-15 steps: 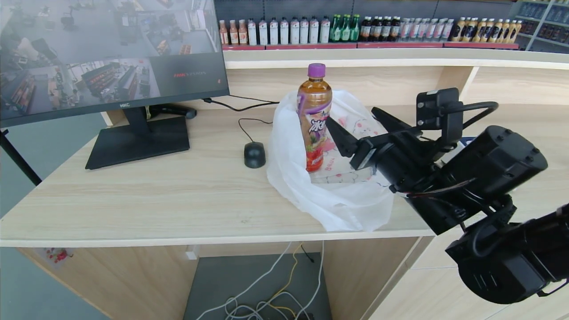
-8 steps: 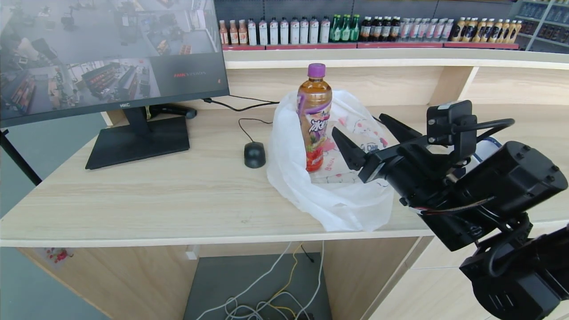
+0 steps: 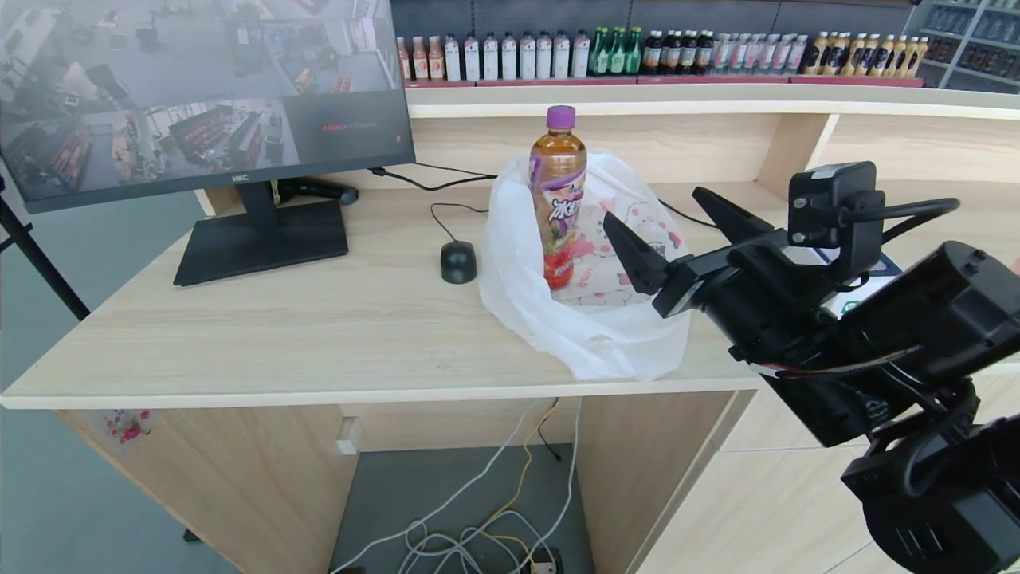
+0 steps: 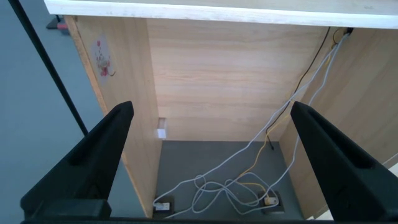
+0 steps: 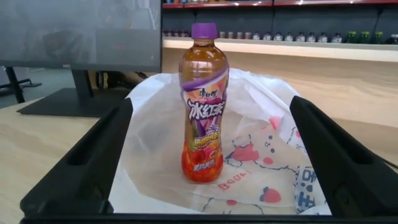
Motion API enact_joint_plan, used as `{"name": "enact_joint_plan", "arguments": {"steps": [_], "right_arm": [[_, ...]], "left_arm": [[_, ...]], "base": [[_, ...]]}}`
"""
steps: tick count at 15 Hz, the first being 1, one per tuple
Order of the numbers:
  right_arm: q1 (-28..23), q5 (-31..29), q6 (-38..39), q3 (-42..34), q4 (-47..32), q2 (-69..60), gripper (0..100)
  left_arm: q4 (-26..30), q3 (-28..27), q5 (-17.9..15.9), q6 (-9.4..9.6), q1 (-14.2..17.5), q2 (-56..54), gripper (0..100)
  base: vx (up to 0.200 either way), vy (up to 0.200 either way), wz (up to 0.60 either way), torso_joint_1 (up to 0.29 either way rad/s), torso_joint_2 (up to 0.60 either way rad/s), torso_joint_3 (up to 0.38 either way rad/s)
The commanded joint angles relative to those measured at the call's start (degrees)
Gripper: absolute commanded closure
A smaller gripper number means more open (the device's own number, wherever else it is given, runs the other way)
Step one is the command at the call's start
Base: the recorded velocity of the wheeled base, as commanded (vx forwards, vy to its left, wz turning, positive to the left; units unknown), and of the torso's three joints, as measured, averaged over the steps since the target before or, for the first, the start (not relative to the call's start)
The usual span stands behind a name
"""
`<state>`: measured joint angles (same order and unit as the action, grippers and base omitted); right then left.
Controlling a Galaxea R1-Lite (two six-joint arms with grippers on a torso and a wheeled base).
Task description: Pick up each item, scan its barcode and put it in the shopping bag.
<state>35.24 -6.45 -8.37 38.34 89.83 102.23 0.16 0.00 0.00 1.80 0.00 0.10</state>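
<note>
The amber bottle [image 3: 558, 199] is capped in purple and labelled in purple and red, the white shopping bag [image 3: 522, 307] is printed with pink and red cartoons, and the counter [image 3: 319, 327] is grained in pale wood.

A light wooden counter [image 3: 319, 335] fills the middle. A big screen [image 3: 199, 88] stands at upper left. Bottles [image 3: 661, 52] line a shelf [image 3: 606, 81] along the top. Wires [image 3: 454, 550] lie at the bottom.

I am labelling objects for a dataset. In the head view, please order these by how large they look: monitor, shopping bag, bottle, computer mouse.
1. monitor, partly cut off by the picture's edge, still clearly largest
2. shopping bag
3. bottle
4. computer mouse
</note>
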Motion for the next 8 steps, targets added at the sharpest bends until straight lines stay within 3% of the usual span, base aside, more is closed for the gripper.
{"name": "enact_joint_plan", "arguments": {"steps": [1,2,8], "right_arm": [[0.18,0.03,-0.06,0.24,0.17,0.6,0],[0.18,0.03,-0.15,-0.28,0.17,0.43,0],[0.0,-0.06,-0.15,0.07,0.17,1.83,0]], "left_arm": [[0.02,0.0,0.0,-0.05,0.0,-0.01,0],[0.02,0.0,0.0,-0.13,0.0,-0.01,0],[0.02,0.0,0.0,-0.13,0.0,-0.01,0]], "base": [[0.0,0.0,0.0,0.0,0.0,0.0],[0.0,0.0,0.0,0.0,0.0,0.0],[0.0,-0.2,0.0,0.004,0.0,0.006]]}}
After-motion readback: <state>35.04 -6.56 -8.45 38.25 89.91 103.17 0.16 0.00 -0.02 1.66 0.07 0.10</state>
